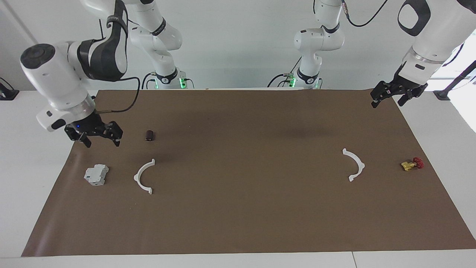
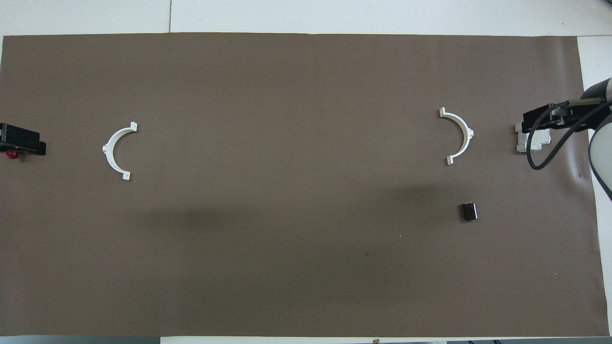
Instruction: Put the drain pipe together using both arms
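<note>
Black fingers on the left gripper [image 1: 395,97] are standing apart with nothing between them, hanging over the edge of the brown mat [image 1: 238,223] at the left arm's end of the table. The right gripper [image 1: 97,137] is likewise showing spread, empty jaws, hovering over the mat just above the grey block [image 1: 96,175]. Nothing is being held, so the assembly is not yet begun. One white half-ring [image 1: 354,165] is lying near the yellow-and-red valve [image 1: 412,164]; the other half-ring [image 1: 144,176] is lying beside the grey block, with a small dark cylinder [image 1: 150,135] nearer the robots. Both halves are resting well apart, hollows facing each other. Picking up, bringing together and joining are all remaining, judging by this.
</note>
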`<action>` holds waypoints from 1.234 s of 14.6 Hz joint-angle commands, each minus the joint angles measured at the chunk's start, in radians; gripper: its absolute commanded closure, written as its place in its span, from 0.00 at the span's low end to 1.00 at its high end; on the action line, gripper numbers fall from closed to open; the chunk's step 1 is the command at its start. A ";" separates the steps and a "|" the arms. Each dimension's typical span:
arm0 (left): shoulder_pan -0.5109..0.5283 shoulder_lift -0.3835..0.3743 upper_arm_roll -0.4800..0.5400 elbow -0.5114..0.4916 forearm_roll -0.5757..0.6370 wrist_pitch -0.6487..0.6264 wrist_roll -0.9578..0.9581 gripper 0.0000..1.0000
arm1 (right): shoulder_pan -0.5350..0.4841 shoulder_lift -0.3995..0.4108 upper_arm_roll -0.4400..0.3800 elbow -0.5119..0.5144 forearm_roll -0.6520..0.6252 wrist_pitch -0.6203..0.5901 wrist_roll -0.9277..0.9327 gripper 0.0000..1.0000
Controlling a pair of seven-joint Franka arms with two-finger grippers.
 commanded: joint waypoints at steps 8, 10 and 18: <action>-0.009 -0.003 0.001 0.003 0.018 -0.044 -0.007 0.00 | 0.045 0.096 0.017 -0.220 0.036 0.318 -0.101 0.00; -0.010 -0.005 0.001 -0.004 0.018 -0.049 -0.008 0.00 | 0.034 0.126 0.017 -0.220 0.048 0.324 -0.123 0.08; -0.012 -0.005 0.000 -0.004 0.018 -0.043 -0.008 0.00 | 0.034 0.188 0.019 -0.238 0.062 0.433 -0.146 0.28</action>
